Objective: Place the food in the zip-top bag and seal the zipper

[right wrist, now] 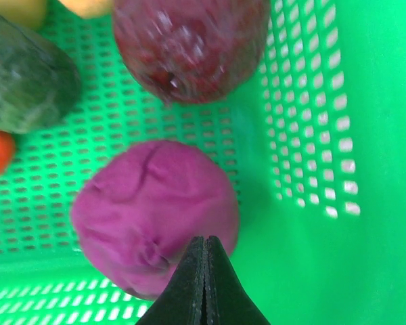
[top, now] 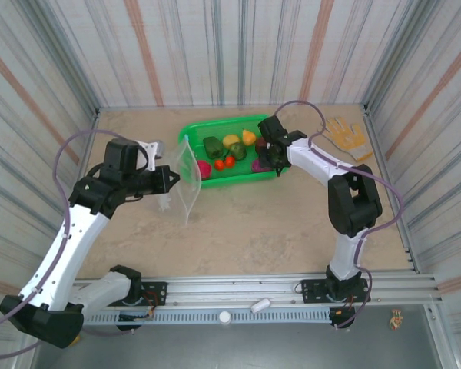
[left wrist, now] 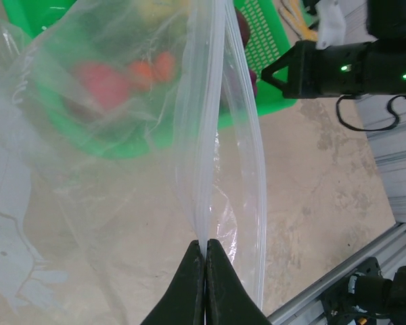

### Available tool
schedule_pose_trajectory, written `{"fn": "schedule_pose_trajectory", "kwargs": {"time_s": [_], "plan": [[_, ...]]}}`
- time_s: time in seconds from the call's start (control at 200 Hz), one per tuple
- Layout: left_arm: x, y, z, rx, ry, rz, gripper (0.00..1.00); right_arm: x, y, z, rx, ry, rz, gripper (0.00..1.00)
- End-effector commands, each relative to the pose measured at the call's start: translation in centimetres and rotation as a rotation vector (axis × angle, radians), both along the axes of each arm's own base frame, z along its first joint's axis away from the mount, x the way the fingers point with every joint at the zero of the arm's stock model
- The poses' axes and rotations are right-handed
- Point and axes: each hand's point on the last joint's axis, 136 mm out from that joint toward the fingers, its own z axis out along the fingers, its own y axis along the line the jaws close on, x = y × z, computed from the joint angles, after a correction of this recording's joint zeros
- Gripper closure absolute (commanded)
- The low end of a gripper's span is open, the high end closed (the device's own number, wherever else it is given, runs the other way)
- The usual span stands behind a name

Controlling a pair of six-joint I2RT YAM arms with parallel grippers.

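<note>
Now the left gripper (left wrist: 204, 244) pinches the zip-top bag (left wrist: 128, 169) — right gripper (right wrist: 204, 240) closed.

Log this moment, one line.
left claw: shut on zip-top bag | right claw: shut over magenta piece | food: in green basket

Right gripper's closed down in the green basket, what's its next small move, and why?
Probably open the right gripper and lower it around the magenta piece: the gripper is shut, empty, just over it, and the left gripper holds the zip-top bag up.
</note>
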Motion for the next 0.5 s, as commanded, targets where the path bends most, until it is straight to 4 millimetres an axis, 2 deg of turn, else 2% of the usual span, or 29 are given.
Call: {"fn": "schedule_pose_trajectory", "kwargs": {"time_s": [0.0,0.165,0.26,0.376,0.496], "plan": [[-0.9,-0.9,1.3,-0.051,-0.049,-0.041,1.0,-2.1,-1.6,-0.4,-0.023,0.044,-0.045,1.0],[-0.9,-0.8,2.1,-0.1,-0.095,-0.004,1.0,-3.9,-3.7,-0.4,-0.046,0.063,-0.085,1.0],[-0.9,0.1,2.8,-0.096,-0.137,0.049,1.0,-5.2,-4.9,-0.1,-0.055,0.053,-0.097,1.0],[-1.0,0.4,3.0,-0.094,-0.138,0.06,1.0,-6.9,-7.5,-0.2,-0.037,0.059,-0.163,1.0],[-1.2,-0.5,2.8,-0.105,-0.098,0.015,1.0,-9.0,-11.1,-1.2,-0.038,0.081,-0.269,1.0]]}}
